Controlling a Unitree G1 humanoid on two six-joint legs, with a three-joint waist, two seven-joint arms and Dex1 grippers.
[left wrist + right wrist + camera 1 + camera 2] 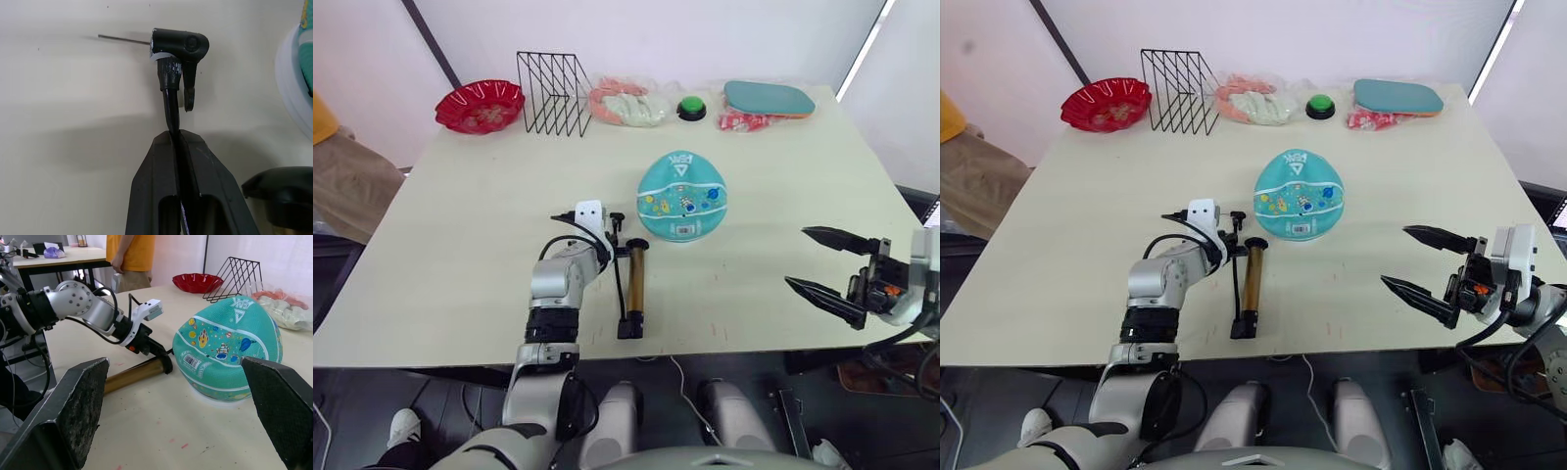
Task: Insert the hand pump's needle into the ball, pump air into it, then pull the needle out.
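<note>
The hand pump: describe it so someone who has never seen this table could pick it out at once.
On the cream table, look near the front edge, just left of the teal ball. The hand pump lies flat there beside the left gripper, which is shut on its thin black hose. It is the only bronze-gold cylinder with black ends.

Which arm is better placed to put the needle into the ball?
Left. The left gripper is shut on the hose just behind the needle, beside the ball. The right gripper is open, off to the side.
</note>
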